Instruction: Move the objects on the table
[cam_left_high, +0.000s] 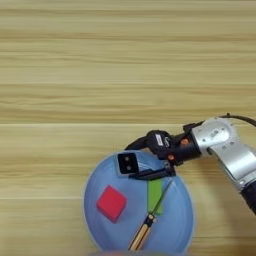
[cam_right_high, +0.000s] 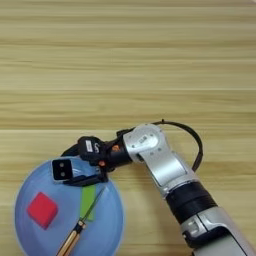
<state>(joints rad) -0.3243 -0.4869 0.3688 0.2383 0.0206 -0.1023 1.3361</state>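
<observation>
- The small black-and-white cube (cam_left_high: 127, 163) sits at the far rim of the round light-blue plate (cam_left_high: 102, 220), between my two black fingers
- My gripper (cam_right_high: 69, 166) is pinching that cube: one finger (cam_left_high: 152, 174) lies along its near side, over the plate, and the other runs along its far side, at the plate's upper rim
- The red cube (cam_left_high: 111, 203) lies on the plate's left half, nearer to me than the gripper and apart from it
- The green flat bar (cam_left_high: 154, 195) lies on the plate just below my lower finger, its long side running away from me
- The thin orange-brown stick (cam_left_high: 145, 230) lies slanted across the plate's near right part, its dark tip crossing the green bar's right edge, its pale end toward the bottom of the view
- The plate rests on the light wooden bench (cam_left_high: 100, 75), at its near edge
- My silver forearm (cam_right_high: 160, 165) comes in from the lower right, a black cable (cam_right_high: 192, 137) looping over the wrist, with the gripper reaching left onto the plate
</observation>
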